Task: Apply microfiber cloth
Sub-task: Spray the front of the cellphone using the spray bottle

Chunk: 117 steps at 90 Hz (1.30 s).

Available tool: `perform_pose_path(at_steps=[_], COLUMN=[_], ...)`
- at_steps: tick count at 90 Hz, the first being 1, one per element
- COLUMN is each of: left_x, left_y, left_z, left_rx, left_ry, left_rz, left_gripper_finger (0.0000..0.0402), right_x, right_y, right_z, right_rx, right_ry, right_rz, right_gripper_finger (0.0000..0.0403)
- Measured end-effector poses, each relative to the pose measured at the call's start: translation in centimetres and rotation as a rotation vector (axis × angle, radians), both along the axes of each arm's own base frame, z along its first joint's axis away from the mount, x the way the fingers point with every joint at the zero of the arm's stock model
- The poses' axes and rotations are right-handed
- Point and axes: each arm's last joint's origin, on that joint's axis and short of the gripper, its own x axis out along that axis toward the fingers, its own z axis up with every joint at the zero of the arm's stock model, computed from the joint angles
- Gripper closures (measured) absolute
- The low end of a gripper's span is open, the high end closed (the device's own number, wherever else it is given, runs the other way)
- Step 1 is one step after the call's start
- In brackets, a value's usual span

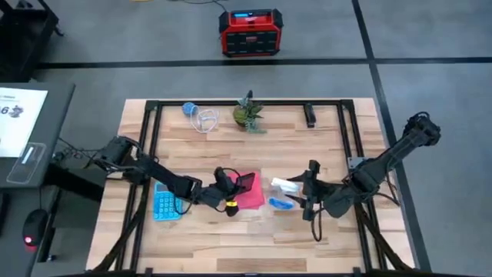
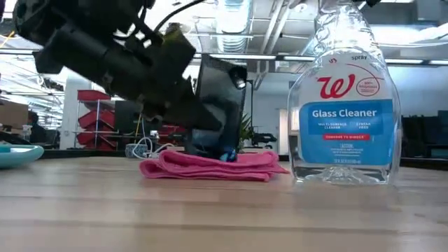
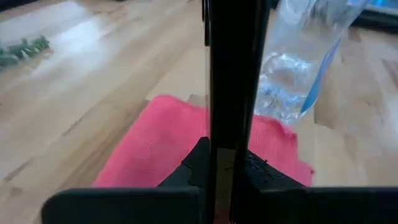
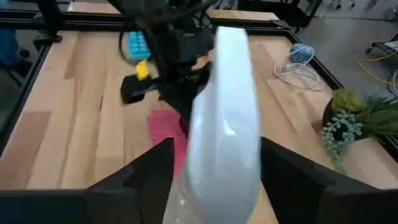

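The wooden worktop carries everything, and most of the action sits toward its front edge, near the middle. The left arm reaches in from the left side, and its end effector is clenched on a black phone, holding it on edge and tilted, with the lower end down on the pink cloth. The right arm comes in from the right side, its end effector gripping the glass cleaner bottle, which stands upright on the worktop just beside the cloth.

The cloth lies bunched in soft folds on the worktop, between the light blue calculator near the left edge and the bottle. I judge the task still early: phone and cloth are together, but the wiping has not begun, nothing shows whether the glass is clean, and the phone is not yet set down.

The overhead camera gives the layout, including a small plant and a coiled cable near the back edge. Only the table-level camera shows the phone's end meeting the folds and the bottle's label. The left wrist camera shows the phone edge-on between the fingers, over the cloth.
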Motion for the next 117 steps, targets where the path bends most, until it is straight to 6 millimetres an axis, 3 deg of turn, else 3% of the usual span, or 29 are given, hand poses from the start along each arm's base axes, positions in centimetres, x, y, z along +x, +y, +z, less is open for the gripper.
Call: perform_pose_path(at_steps=[14, 33, 51, 69, 87, 93, 108, 117], left_x=[0.6, 0.7, 0.7, 0.7, 0.6, 0.6, 0.6, 0.6], left_y=[-0.2, -0.1, -0.1, -0.1, -0.1, -0.2, -0.2, -0.2], left_z=[-1.1, -1.3, -1.3, -1.3, -1.4, -1.4, -1.4, -1.4], left_rx=[-0.010, 0.003, 0.014, 0.017, 0.024, 0.025, 0.026, 0.026], left_ry=[-0.025, -0.021, -0.018, -0.015, -0.013, -0.012, -0.011, -0.011], left_rz=[0.003, 0.006, 0.001, 0.001, -0.002, -0.002, -0.003, -0.004], left_gripper_finger=[0.0395, 0.0395, 0.0395, 0.0395, 0.0395, 0.0395, 0.0395, 0.0395], right_x=[-0.1, -0.8, -2.8, -4.8, -5.3, -5.3, -5.5, -5.7], right_y=[-0.1, -0.5, -1.2, -2.1, -2.1, -2.1, -2.2, -2.5], right_z=[0.1, 1.6, 4.1, 3.2, 2.9, 2.8, 2.8, 3.4], right_rx=[-0.034, -0.105, -0.111, -0.097, -0.045, -0.036, -0.050, -0.051], right_ry=[-0.018, 0.037, 0.110, 0.231, 0.262, 0.275, 0.286, 0.292], right_rz=[-0.040, -0.094, -0.180, -0.283, -0.326, -0.320, -0.319, -0.322], right_gripper_finger=[0.0309, 0.0308, 0.0308, 0.0308, 0.0308, 0.0283, 0.0178, 0.0148])
